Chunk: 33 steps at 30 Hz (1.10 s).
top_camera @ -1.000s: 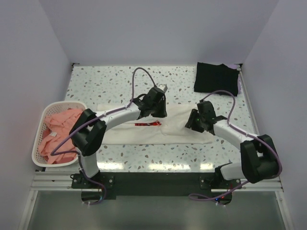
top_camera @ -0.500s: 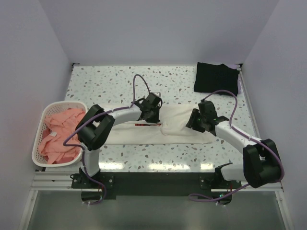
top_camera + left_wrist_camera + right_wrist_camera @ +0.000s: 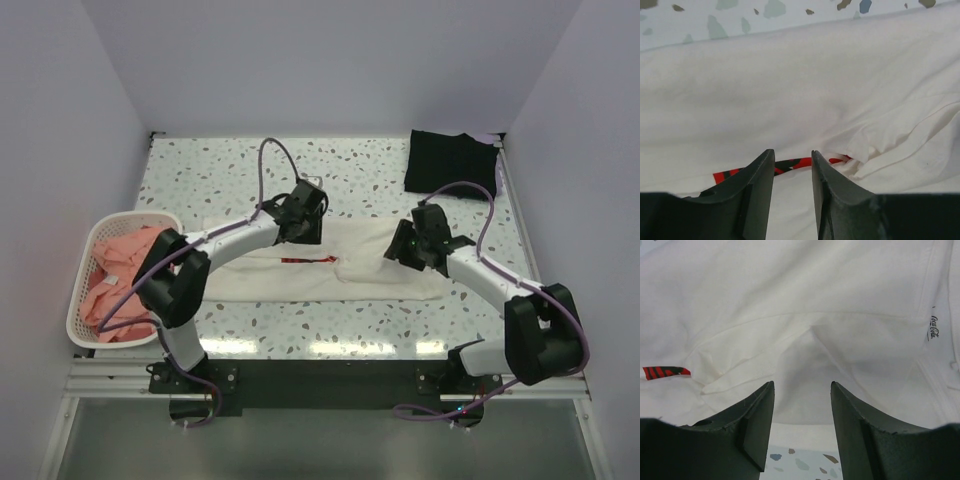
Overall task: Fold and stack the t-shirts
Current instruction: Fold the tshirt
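Note:
A white t-shirt (image 3: 375, 262) lies spread and partly folded on the middle of the table, a strip of its red print (image 3: 308, 259) showing. My left gripper (image 3: 303, 224) hovers over the shirt's far left part; in the left wrist view the left gripper (image 3: 792, 152) is open with only white cloth (image 3: 800, 90) and the red print (image 3: 790, 164) beneath. My right gripper (image 3: 404, 246) stands over the shirt's right part. Seen from the right wrist, that gripper (image 3: 802, 384) is open and empty above the shirt (image 3: 790, 300). A folded black t-shirt (image 3: 452, 163) lies at the far right corner.
A white lattice basket (image 3: 84, 262) stands at the table's left edge, holding crumpled salmon-pink t-shirts (image 3: 120, 275). White walls close in the speckled table (image 3: 220, 170) on three sides. A metal rail (image 3: 320, 378) with the arm bases runs along the near edge.
My left gripper has opened and drawn back to the left and far side over the white shirt. The right gripper has shifted slightly toward the far side and widened a little.

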Each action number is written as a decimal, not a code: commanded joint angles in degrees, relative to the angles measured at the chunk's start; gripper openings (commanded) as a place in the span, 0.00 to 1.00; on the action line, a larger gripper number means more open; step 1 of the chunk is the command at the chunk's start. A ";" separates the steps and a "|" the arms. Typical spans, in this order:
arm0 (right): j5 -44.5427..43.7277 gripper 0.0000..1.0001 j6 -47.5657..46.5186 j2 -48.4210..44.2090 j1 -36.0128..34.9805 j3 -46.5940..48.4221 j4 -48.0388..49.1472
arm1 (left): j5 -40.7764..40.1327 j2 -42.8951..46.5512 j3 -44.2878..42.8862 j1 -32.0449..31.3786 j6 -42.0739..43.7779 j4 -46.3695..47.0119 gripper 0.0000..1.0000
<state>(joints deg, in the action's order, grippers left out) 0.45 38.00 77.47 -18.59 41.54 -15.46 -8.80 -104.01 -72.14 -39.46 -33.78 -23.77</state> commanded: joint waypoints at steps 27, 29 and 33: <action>-5.55 0.57 0.68 23.40 -4.17 14.17 2.29 | -10.27 5.56 20.81 -3.25 -1.64 -2.85 0.08; -5.37 0.57 -0.20 25.70 -4.26 17.95 1.41 | -9.84 7.05 21.60 -5.09 -2.95 -3.74 0.08; -5.02 0.57 -2.31 31.94 -4.70 25.77 -2.19 | -7.39 9.26 22.39 -9.04 -5.94 -5.85 0.08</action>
<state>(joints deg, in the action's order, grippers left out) -3.75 37.89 104.64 -22.61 63.64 -14.17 -21.34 -95.20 -52.42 -44.95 -35.27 -25.39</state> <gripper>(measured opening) 0.565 0.079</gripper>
